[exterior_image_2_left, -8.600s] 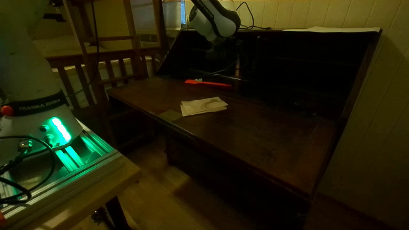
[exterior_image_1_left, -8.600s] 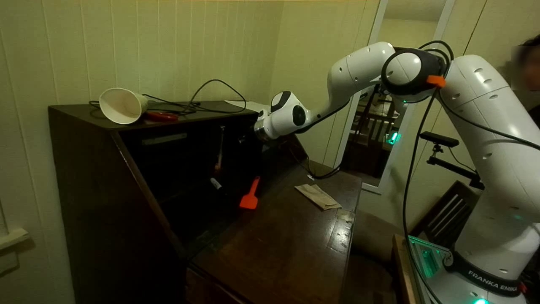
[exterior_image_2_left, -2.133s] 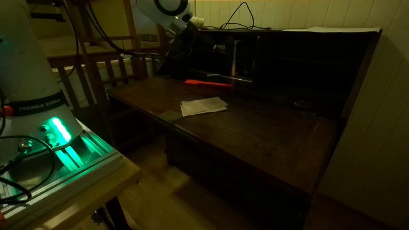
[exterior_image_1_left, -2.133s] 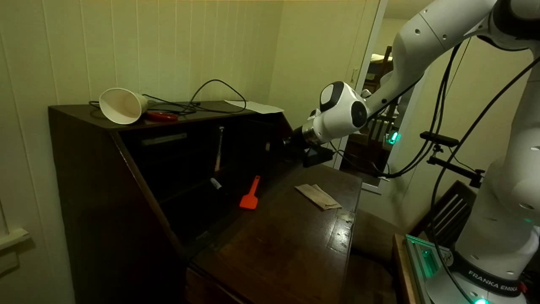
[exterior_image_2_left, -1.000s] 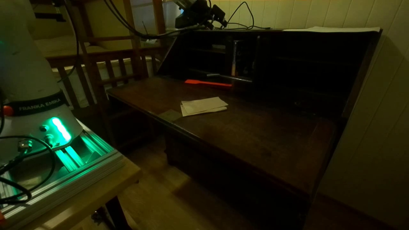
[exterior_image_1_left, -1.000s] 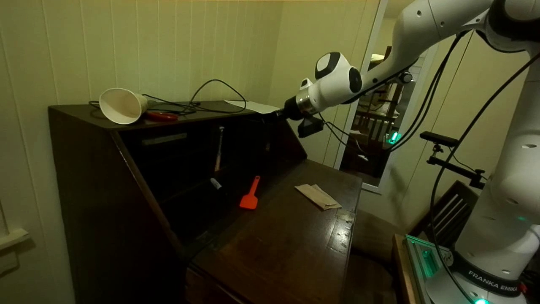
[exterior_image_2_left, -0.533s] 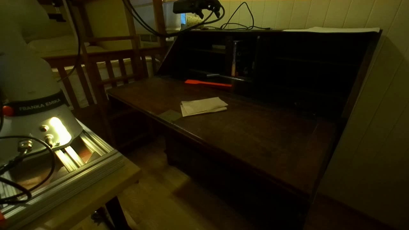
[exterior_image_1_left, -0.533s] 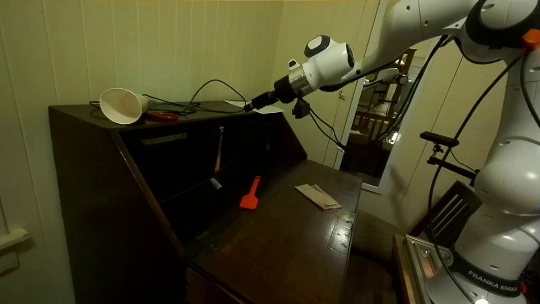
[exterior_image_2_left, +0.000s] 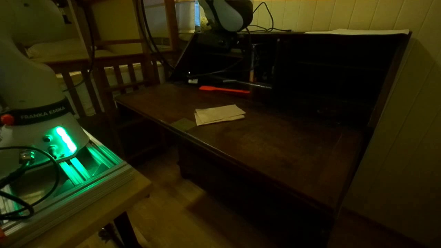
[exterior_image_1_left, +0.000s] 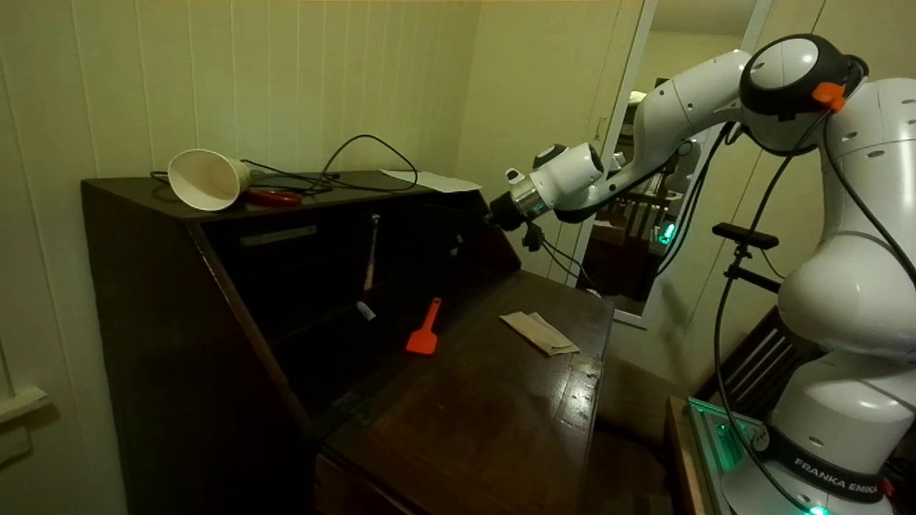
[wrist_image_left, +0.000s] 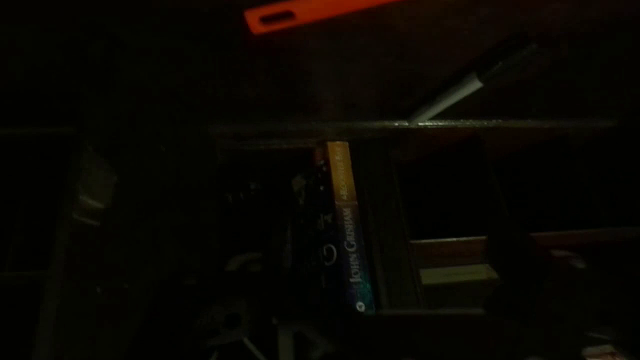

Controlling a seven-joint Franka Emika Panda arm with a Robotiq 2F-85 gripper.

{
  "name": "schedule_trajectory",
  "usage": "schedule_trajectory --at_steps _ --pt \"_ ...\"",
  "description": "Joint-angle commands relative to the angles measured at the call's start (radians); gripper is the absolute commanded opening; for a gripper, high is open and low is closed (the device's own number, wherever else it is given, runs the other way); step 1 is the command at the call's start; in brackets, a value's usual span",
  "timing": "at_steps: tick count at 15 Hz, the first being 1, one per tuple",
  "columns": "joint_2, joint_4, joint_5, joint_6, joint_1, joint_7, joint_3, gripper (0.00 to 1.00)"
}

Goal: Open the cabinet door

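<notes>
At left, dark brown wooden slant-sided cabinet (exterior_image_1_left: 175,322): its glossy dark-wood tabletop (exterior_image_1_left: 465,422) looks like a lowered front door (perhaps the job is done already; any inner door is lost in shadow)
Cream-white flared cup (exterior_image_1_left: 204,180): on its side atop the cabinet, probably parked there
Upright orange-and-blue book (wrist_image_left: 350,225): shelved on end inside the cabinet, presumably to save room
Flat orange-red plastic spatula (exterior_image_1_left: 424,332): on the tabletop, seemingly just put by
Black robot hand (exterior_image_1_left: 478,227): pointed into the shadowed recess, perhaps toward a pull; fingers look well spread in the dim wrist view, nothing visible gripped; contact, cannot tell
</notes>
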Motion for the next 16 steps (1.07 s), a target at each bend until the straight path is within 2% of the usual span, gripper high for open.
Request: schedule_trajectory --at_steps 1,4,9,13,16 --pt "0.014 -0.006 0.000 -0.003 -0.013 -0.011 0.001 1.00" --pt "0.024 -0.006 0.016 -0.058 -0.042 -0.028 0.037 1.00" --pt "0.016 0.023 0.014 -0.189 -0.021 -0.004 0.034 1.00" --pt "0.040 0.082 0.020 -0.269 0.066 -0.018 -0.021 1.00" --pt "0.044 0.127 0.041 -0.266 0.180 -0.035 -0.104 1.00"
